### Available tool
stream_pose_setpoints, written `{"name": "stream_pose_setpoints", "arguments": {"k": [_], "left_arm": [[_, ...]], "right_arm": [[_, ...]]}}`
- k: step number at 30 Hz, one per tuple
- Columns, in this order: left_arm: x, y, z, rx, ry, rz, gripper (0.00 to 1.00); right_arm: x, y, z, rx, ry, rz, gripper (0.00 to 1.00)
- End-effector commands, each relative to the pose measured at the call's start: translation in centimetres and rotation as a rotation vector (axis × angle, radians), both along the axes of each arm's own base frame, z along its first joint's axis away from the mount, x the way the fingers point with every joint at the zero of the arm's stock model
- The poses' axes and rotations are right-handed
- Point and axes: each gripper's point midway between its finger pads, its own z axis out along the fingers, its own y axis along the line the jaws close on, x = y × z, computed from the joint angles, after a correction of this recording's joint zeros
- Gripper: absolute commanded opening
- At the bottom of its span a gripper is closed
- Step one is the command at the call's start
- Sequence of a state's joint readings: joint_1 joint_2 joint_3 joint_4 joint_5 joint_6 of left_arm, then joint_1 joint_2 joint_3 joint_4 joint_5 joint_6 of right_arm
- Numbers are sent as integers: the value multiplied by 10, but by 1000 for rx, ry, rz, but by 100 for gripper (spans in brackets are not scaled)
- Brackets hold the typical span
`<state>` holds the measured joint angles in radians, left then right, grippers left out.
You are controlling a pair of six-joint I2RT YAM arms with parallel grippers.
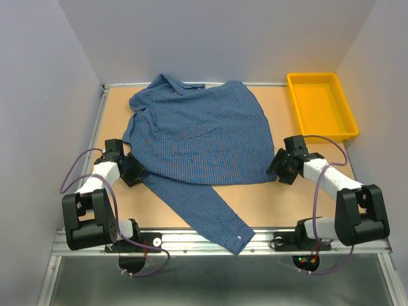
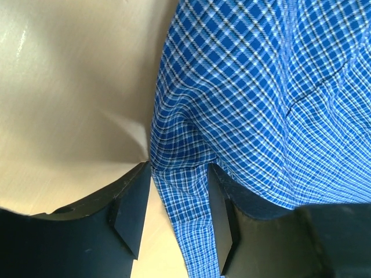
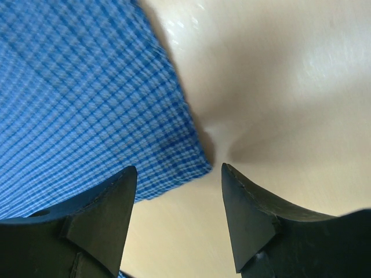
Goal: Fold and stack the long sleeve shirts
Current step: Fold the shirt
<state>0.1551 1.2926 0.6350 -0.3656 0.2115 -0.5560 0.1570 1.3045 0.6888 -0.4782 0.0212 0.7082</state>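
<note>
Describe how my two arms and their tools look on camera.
The left arm and right arm have white links, bulky black joint housings and a looping purple cable each. The left tool and right tool end in two black wedge-shaped fingers.

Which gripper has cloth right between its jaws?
The left gripper: the shirt runs between its jaws. The right gripper has only a corner ahead.

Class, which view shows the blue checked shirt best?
Top external view: the whole blue checked shirt lies spread, one sleeve trailing out. Left wrist shows only a patch of cloth; right wrist only a hem corner.
</note>
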Motion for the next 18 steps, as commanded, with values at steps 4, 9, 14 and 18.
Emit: {"name": "stream_pose_setpoints", "arguments": {"k": [4, 9, 14, 18], "left_arm": [[-10, -10, -10, -16, 64, -20, 55], [-14, -21, -19, -4, 99, -62, 52], [-13, -22, -16, 4, 85, -63, 36], [-15, -20, -9, 20, 84, -66, 16]], "right_arm": [[-11, -5, -20, 7, 40, -63, 66], [-13, -2, -29, 25, 54, -62, 65], [-15, -2, -35, 25, 60, -57, 58], [-13, -4, -34, 9, 53, -48, 41]]}}
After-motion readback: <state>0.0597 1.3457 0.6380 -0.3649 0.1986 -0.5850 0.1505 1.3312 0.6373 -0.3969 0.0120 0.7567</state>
